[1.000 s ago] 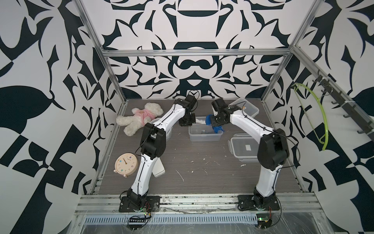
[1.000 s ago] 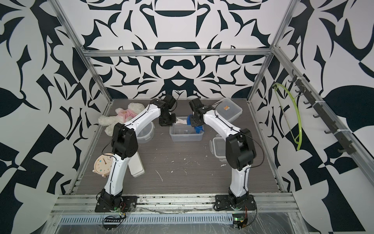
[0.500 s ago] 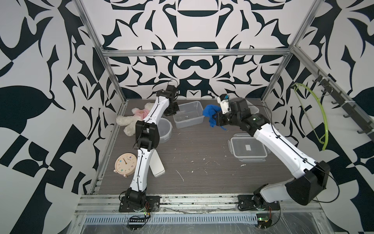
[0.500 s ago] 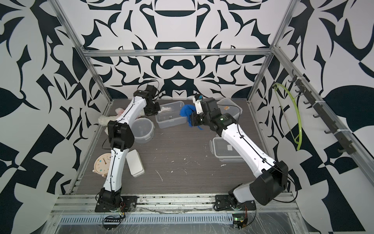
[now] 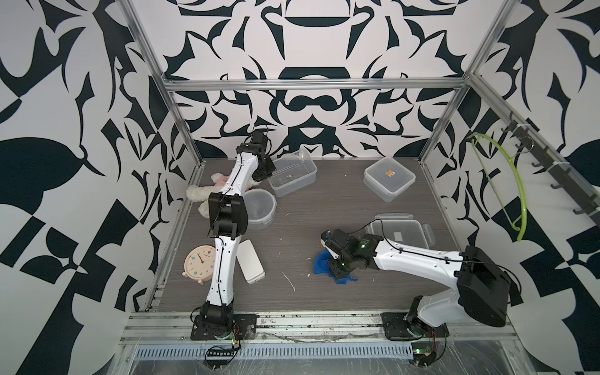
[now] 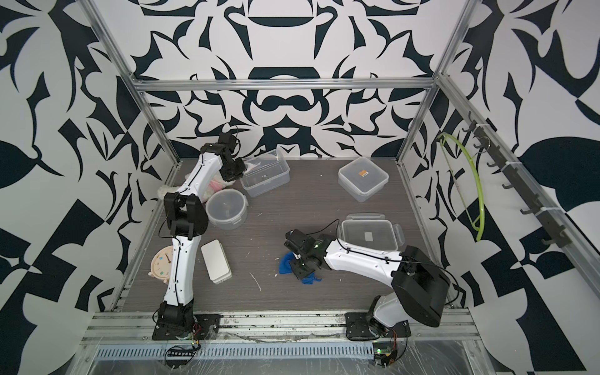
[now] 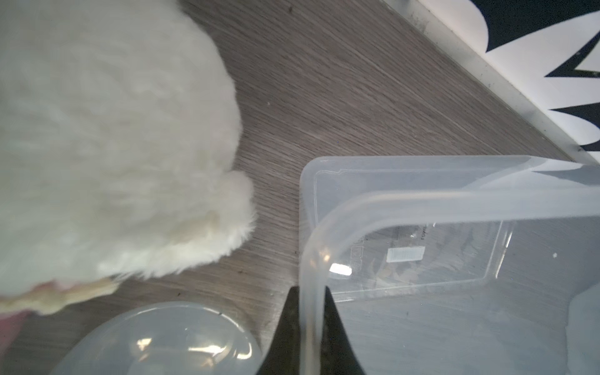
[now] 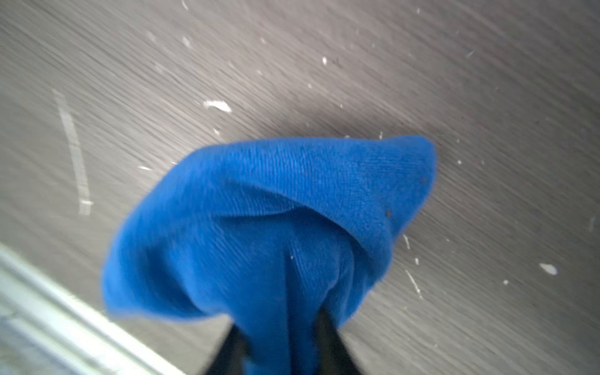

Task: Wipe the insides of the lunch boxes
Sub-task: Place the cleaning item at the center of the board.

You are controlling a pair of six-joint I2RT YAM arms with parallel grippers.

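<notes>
Left hand [image 7: 310, 293] clamped on rim of open rectangular lunch box [image 5: 292, 191], now dragged to back-left of surface [image 5: 324, 207], near plush toy [image 5: 199, 194]. Square lunch box [image 5: 389, 177] and round lunch box [image 5: 259, 209] still lidded, so I reckon two wipes remain. Right hand [image 8: 277, 319] has swung forward. Blue cloth [image 8: 276, 201] is down on surface, jaws look parted, and I can't tell if it's gripped.

a lab robot cell: grey wood-grain tabletop [image 5: 324, 201] boxed in by silver aluminium frame bars [image 5: 311, 85] and black-and-white patterned wall panels [image 5: 311, 39], white-and-black left arm [image 5: 222, 269] and right arm [image 5: 418, 263] bolted to a slotted metal rail [image 5: 308, 328] in front.
</notes>
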